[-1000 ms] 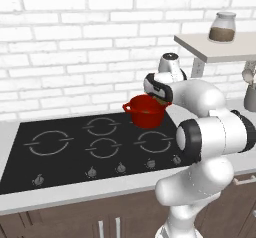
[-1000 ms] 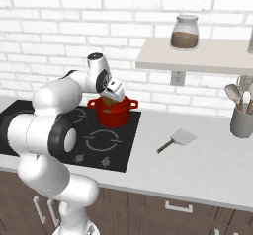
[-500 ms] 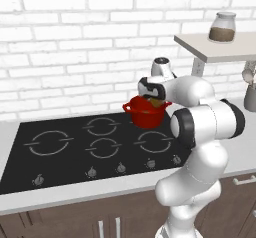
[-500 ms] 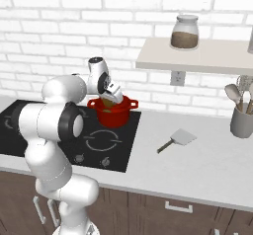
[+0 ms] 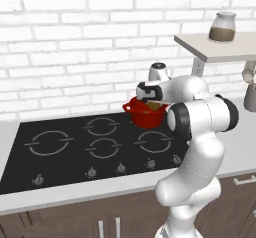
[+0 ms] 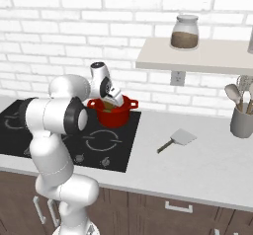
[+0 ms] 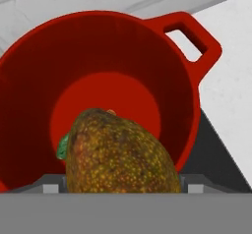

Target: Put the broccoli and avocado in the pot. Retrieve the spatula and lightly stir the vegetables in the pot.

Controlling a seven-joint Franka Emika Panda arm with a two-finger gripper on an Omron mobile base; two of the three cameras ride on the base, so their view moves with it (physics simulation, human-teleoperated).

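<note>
While poised over the pot (image 7: 98, 71) at the cooktop's far right, holds avocado (image 7: 123, 154) in wide hand (image 6: 112, 97); firm, rounded, slippery skin, best gripped across the middle.

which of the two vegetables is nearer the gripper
The avocado, big and brown-speckled, sits right at the gripper over the red pot. The broccoli just peeks out green behind it.

arm comes up from the lower right of the left base view, elbow bent mid-right, forearm reaching back toward centre frame. gripper (image 6: 112, 97) tips downward there, jaws spread wide around the avocado (image 7: 123, 152) that sits between them
</note>
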